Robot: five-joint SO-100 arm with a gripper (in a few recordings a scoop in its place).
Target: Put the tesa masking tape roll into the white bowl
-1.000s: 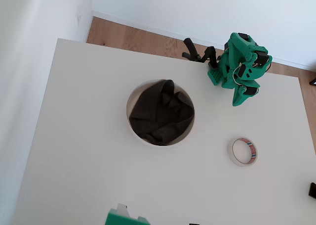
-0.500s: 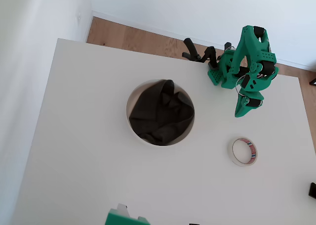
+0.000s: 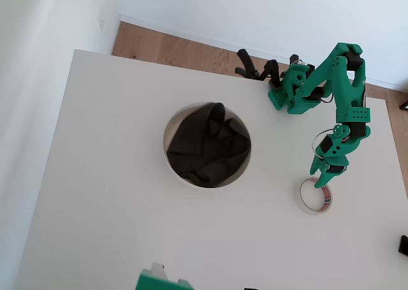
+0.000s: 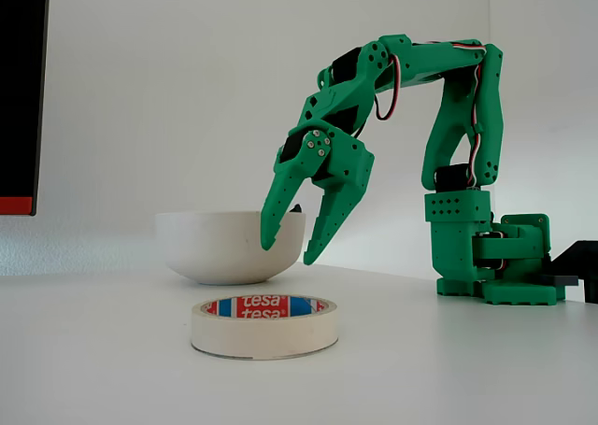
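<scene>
The tesa masking tape roll (image 3: 313, 196) (image 4: 264, 325) lies flat on the white table, a cream ring with a red and blue printed core. The green gripper (image 3: 324, 178) (image 4: 289, 253) hangs open just above its far rim, fingers pointing down, holding nothing. In the wrist view a clear gap separates the fingertips from the tape. The white bowl (image 3: 172, 169) (image 4: 224, 247) stands left of the tape in the overhead view, with dark charcoal cloth (image 3: 207, 145) bunched inside it.
The arm's green base (image 3: 290, 94) (image 4: 491, 262) is clamped at the table's far edge. Another green part (image 3: 159, 281) juts in at the bottom edge of the overhead view. Wooden floor and a white wall lie beyond the table.
The arm has stretched out from its folded pose near the base. The gripper has swung toward the tape and come down over it, with its fingers now spread.
</scene>
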